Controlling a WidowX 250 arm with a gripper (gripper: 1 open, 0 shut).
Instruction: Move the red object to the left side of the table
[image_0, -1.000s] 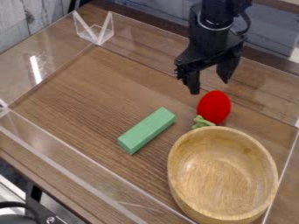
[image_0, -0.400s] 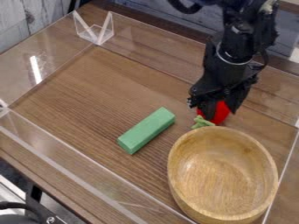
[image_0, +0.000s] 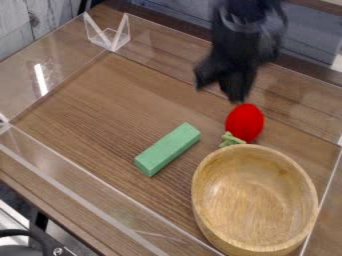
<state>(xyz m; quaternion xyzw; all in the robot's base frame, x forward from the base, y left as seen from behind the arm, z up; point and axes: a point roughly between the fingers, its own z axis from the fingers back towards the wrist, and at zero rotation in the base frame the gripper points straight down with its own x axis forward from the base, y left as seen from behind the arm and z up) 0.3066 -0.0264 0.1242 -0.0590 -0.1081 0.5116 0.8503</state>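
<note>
The red object (image_0: 245, 121), a small strawberry-like toy with a green leafy end, lies on the brown wooden table (image_0: 114, 100) at the right, just behind the bowl's rim. My gripper (image_0: 223, 85) hangs blurred above and slightly left of it, pointing down. It looks shut, with nothing between its fingers. The red object is apart from it and rests on the tabletop.
A green rectangular block (image_0: 167, 148) lies near the middle of the table. A large wooden bowl (image_0: 254, 205) fills the front right corner. Clear acrylic walls edge the table, and a small clear stand (image_0: 107, 32) sits at the back left.
My gripper dropped over the red object with its jaws open, then shut and rose up and to the left. The red object stayed where it was on the table.
</note>
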